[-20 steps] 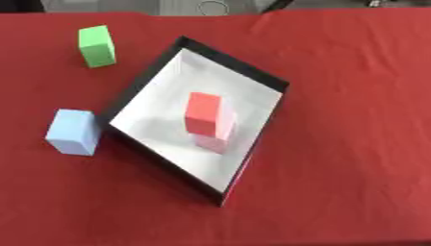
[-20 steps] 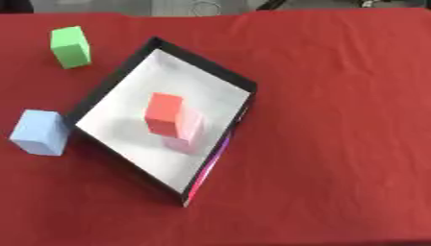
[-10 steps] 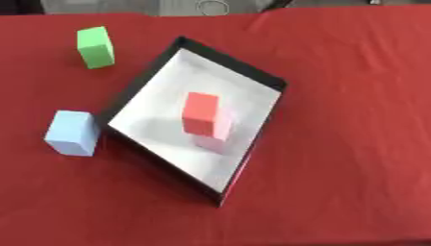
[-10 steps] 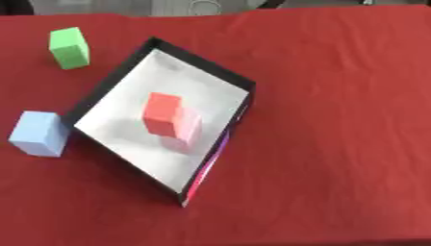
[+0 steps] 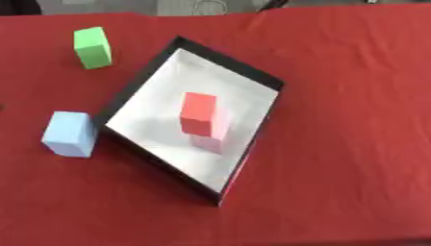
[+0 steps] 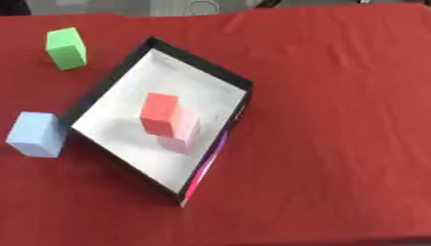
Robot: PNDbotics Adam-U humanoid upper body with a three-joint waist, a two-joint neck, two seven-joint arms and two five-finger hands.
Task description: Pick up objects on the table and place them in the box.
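With the red block (image 5: pixel 198 114) already standing in the box (image 5: pixel 134 86) on top of a pale pink one (image 5: pixel 210 141), the blue block (image 5: pixel 69 133) at nine o'clock, just beside the box wall, looks the easier next pick; the green block (image 5: pixel 93 47) waits at eleven. Approach from the outer side so the wall stays undisturbed. Neither hand is in view, so their state cannot be told.

Left arm: you have none of it in either eye view.
Right arm: likewise out of both views.
Left hand: not visible, so you can read no colour, shape or marking.
Right hand: not visible either.
Cables, screws, markings: your views show no part of the body that could carry them.
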